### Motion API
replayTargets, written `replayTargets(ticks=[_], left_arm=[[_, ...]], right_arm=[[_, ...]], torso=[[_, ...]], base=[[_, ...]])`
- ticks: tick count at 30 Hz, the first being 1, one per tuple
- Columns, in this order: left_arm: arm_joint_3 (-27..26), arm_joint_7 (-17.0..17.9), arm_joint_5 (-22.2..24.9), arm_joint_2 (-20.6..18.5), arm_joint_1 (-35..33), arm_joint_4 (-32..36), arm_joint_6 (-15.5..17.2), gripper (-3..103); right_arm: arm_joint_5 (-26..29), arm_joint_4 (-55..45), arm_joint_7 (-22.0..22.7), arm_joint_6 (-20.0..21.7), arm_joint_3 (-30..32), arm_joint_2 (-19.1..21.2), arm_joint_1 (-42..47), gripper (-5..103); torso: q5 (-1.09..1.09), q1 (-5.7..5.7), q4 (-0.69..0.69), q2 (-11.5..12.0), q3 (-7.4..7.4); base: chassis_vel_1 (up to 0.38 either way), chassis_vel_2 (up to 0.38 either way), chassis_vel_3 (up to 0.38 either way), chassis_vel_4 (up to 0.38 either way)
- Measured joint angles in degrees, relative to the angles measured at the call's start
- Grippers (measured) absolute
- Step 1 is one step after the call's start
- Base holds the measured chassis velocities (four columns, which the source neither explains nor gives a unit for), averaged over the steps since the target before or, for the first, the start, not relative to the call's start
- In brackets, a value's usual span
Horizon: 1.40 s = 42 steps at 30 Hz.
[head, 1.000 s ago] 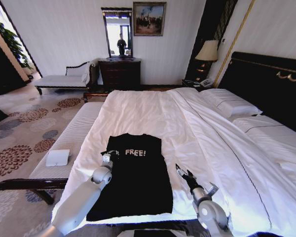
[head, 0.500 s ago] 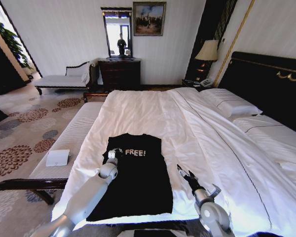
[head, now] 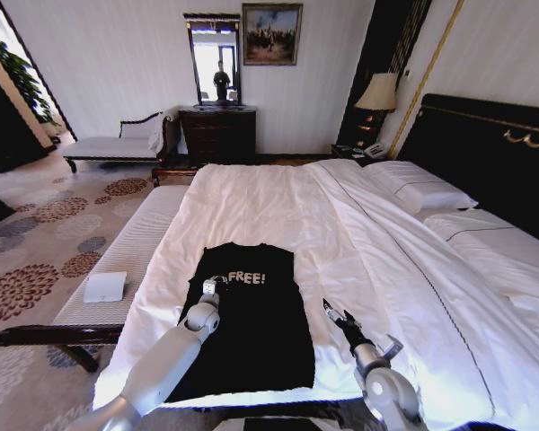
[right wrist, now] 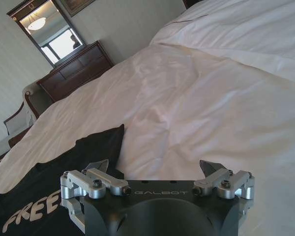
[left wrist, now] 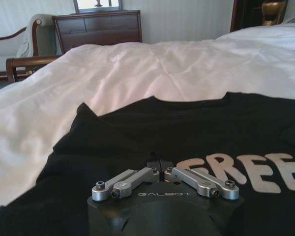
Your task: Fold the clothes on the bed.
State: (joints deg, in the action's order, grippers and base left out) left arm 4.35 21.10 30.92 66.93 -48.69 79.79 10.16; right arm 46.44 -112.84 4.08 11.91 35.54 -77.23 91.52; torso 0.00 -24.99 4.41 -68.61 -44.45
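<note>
While the black shirt (head: 251,323) is lying flat on the bed (head: 278,206), its near hem partly hiding behind the arms, the left gripper (head: 210,285) is pressing clenched beside the lettering and the right gripper (head: 331,310) is hovering spread over bare sheet.

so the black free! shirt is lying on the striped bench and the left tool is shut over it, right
Not quite. The black T-shirt lies on the bed, on the white duvet near its foot, not on the striped bench beside it; the head view shows this. The rest holds: the left tool is shut, fingers together, over the shirt by the lettering, as the left wrist view shows.
</note>
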Motion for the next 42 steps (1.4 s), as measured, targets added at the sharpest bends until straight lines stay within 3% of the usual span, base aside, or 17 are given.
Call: replayTargets(ticks=[5,13,16,18,23,28,31,33,36,42], left_arm=[[-0.23,0.99,0.22,1.82,0.65,-1.52,0.01,0],[0.14,0.91,0.17,0.69,-0.20,-0.28,0.59,-1],[-1.20,0.90,-1.73,-0.48,-1.93,1.87,0.67,15],[-1.62,0.85,-1.83,-0.86,-2.42,2.58,0.67,15],[-4.03,0.36,-1.60,-3.55,-6.10,8.18,0.63,36],[-9.51,0.62,3.92,-4.67,-8.60,10.92,0.59,53],[-12.13,1.06,11.36,-4.73,-5.72,9.25,0.61,70],[-12.40,1.07,12.74,-4.72,-4.98,8.84,0.64,70],[-13.01,1.10,17.31,-4.08,0.32,4.33,0.80,86],[-12.70,-0.17,18.26,-2.69,4.44,-2.12,0.80,98]], right_arm=[[-0.07,-0.02,0.01,0.00,-0.06,0.01,0.09,100],[-0.14,-0.30,0.02,0.00,0.05,-0.09,0.37,100],[-0.27,-0.03,0.02,0.00,-0.13,-0.27,0.18,100],[-0.37,0.07,0.02,0.00,-0.26,-0.34,0.14,100],[-0.97,0.55,-0.02,-0.02,-0.89,-0.65,-0.03,100],[-1.29,0.83,-0.12,-0.14,-1.11,-0.78,-0.05,100],[-1.55,0.98,-0.18,-0.22,-1.32,-0.77,-0.01,100],[-1.62,0.98,-0.18,-0.22,-1.37,-0.78,0.01,100],[-1.99,0.58,-0.18,-0.22,-1.46,-0.89,0.47,100],[-2.01,0.11,-0.17,-0.22,-0.80,-0.76,1.10,100]], torso=[[-0.01,0.00,0.02,0.00,0.00],[-0.01,0.00,0.01,0.00,0.00],[-0.01,0.00,0.01,0.00,0.00],[0.00,0.00,0.01,0.00,0.00],[-0.01,0.00,0.01,0.00,0.00],[-0.01,0.01,0.00,-0.01,0.00],[-0.01,0.00,0.00,0.00,0.00],[-0.02,0.00,0.00,0.00,0.00],[0.00,0.00,0.01,0.00,0.00],[-0.01,0.00,0.01,0.00,0.00]], base=[[0.000,0.000,0.000,0.000],[0.000,0.000,0.000,0.000],[0.000,0.000,0.000,0.000],[0.000,0.000,0.000,0.000],[0.000,0.000,0.000,0.000],[0.000,0.000,0.000,0.000],[0.000,0.000,0.000,0.000],[0.000,0.000,0.000,0.000],[0.000,0.000,0.000,0.000],[0.000,0.000,0.000,0.000]])
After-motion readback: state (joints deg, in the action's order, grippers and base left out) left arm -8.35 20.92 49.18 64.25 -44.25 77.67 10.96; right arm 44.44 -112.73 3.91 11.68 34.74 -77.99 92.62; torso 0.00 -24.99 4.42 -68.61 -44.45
